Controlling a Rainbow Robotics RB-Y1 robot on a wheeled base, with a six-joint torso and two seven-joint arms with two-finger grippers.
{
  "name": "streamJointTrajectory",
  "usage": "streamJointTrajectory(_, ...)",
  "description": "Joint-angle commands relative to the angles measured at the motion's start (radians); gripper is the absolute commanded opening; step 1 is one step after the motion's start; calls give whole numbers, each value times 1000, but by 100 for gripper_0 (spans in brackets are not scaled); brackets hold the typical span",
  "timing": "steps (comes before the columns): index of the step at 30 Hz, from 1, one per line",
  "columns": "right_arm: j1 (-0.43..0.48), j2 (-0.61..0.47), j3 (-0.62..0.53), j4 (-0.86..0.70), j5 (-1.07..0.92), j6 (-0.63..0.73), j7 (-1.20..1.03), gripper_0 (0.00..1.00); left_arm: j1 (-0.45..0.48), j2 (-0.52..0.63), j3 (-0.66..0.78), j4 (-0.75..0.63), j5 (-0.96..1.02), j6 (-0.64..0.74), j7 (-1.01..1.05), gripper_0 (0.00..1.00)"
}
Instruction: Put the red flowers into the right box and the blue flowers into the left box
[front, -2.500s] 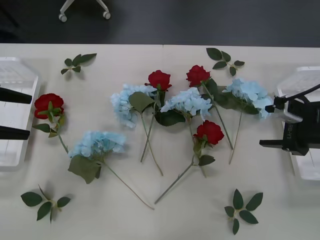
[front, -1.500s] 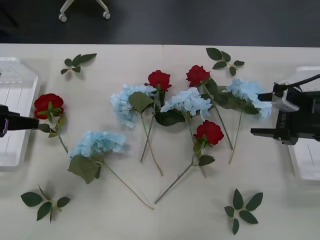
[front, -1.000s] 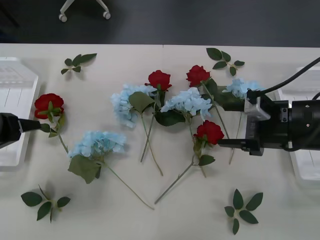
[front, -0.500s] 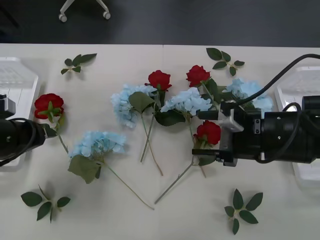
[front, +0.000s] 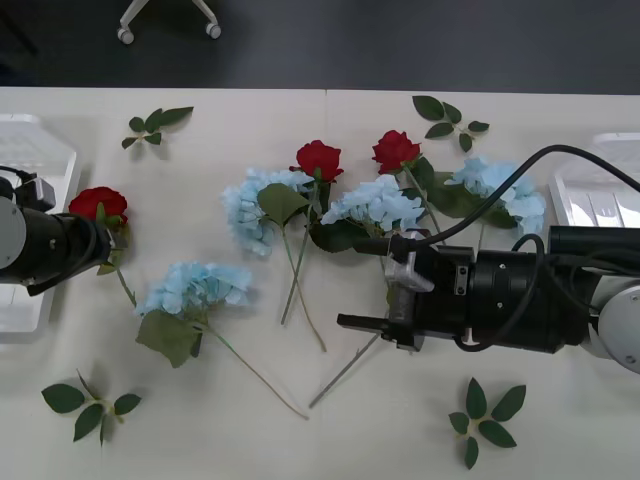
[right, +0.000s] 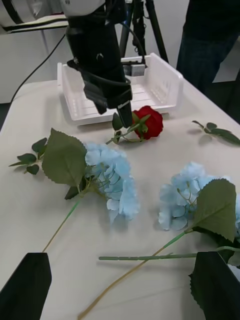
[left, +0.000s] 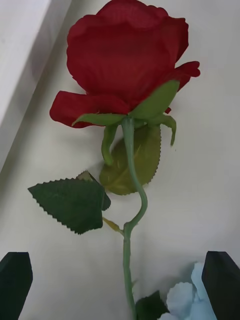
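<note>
The black right gripper (front: 366, 283), fingers spread wide apart, reaches toward nine o'clock from its thick black wrist. The black left gripper (left: 120, 280), also parted, points toward three o'clock at the frame's nine o'clock edge.

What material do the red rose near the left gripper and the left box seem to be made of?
The rose looks artificial: matte, cloth-like petals and a smooth, plastic-looking stem. The left box looks like white, slightly glossy moulded plastic with a ribbed floor. Left gripper is open over the stem.
</note>
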Motion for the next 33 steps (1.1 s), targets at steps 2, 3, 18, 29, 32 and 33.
streamJointTrajectory(2,-87,-18,91,-7,59,-80,-12,84,-37,12,-33,45,-19,-37,27,100)
streamJointTrajectory(3,-95,-18,102,-7,79,-90,-32,84,-38,10,-38,51,-22,-41,27,100)
streamJointTrajectory(18,-199,77,178,90,369,-135,-408,84,-40,-67,-47,108,-106,-80,18,100)
streamJointTrajectory(29,-357,132,399,223,499,-383,-658,84,-38,-91,-47,138,-145,-112,4,86)
streamJointTrajectory(32,-371,164,407,238,504,-383,-675,84,-38,-91,-50,143,-149,-114,-5,7)
streamJointTrajectory(33,-372,175,407,242,504,-383,-678,84,-38,-91,-54,143,-151,-114,-8,1)
